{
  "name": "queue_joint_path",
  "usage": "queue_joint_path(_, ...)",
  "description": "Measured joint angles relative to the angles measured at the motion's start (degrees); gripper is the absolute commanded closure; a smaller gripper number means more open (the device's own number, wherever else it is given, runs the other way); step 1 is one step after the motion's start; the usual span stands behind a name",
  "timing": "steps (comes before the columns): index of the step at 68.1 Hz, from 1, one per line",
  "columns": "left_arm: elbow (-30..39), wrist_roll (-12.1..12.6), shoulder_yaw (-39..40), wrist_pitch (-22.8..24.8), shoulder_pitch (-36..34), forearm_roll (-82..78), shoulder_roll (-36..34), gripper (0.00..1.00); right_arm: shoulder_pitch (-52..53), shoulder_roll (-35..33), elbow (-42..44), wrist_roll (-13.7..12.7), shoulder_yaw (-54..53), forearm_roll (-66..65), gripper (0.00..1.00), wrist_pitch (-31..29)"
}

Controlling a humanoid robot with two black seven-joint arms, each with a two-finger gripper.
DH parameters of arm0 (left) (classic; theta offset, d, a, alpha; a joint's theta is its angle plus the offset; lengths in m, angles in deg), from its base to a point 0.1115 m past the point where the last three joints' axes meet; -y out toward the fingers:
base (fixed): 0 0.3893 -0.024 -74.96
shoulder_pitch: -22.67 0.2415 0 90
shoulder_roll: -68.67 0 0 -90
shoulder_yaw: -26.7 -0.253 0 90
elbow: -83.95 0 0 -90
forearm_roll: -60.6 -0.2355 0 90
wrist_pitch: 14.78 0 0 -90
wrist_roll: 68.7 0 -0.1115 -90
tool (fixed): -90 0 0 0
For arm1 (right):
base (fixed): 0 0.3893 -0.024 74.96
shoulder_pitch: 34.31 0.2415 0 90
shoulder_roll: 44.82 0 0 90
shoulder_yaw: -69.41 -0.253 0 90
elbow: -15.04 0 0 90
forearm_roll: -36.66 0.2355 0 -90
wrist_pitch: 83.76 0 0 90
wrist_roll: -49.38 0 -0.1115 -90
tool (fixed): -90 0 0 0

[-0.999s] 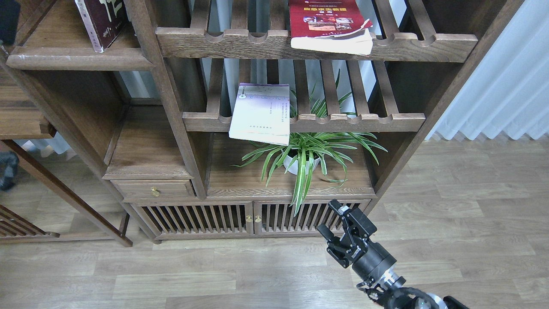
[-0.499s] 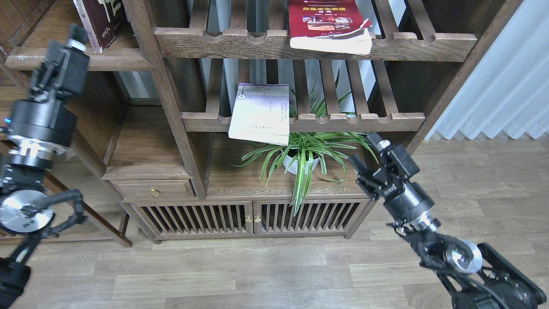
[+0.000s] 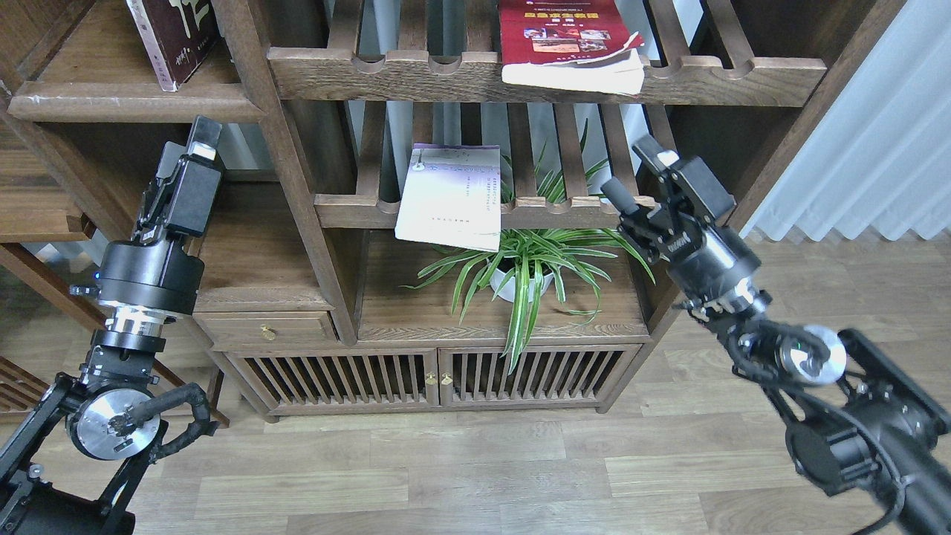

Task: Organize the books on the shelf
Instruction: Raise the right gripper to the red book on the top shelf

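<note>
Wood is everywhere: a brown cabinet on a plank floor, white curtain behind. Since a moment ago the left gripper dropped below the shelf (fingers hard to tell), and the right gripper rose, fingers apart. Three books: maroon book on the shelf, red book and pale book on slatted racks; one plant

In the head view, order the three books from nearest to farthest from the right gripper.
From the right gripper:
1. Red book, on the upper slatted rack, above and left of it.
2. Lavender book, on the lower rack, further left.
3. Maroon book, on the solid shelf, far left.
</note>
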Motion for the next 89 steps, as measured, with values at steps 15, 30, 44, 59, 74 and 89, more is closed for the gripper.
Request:
queue_joint_path(15,0.2,0.0,3.3,2.7,2.1,0.1,0.0,0.0,5.2,3.0,0.0,0.0,0.5,-2.9,0.01,4.8)
queue_joint_path(30,0.2,0.0,6.2,4.5,2.8,0.2,0.0,0.0,9.6,5.8,0.0,0.7,0.6,-3.1,0.01,11.1)
queue_joint_path(44,0.1,0.0,7.5,5.1,2.9,0.2,-0.1,0.0,13.7,8.2,2.1,3.3,0.2,-3.9,0.02,15.5)
queue_joint_path(59,-0.1,0.1,9.2,5.5,2.3,0.3,-0.1,0.0,14.8,8.5,5.1,4.2,-0.2,-4.2,0.06,16.2)
queue_joint_path(74,-0.1,0.2,9.5,5.6,2.2,0.3,-0.3,0.0,15.3,8.4,6.5,5.0,-0.2,-4.3,0.16,16.5)
queue_joint_path(89,-0.2,0.1,10.6,5.6,2.2,0.3,-0.4,0.0,15.5,8.3,6.5,6.2,-0.7,-4.3,0.43,15.9)
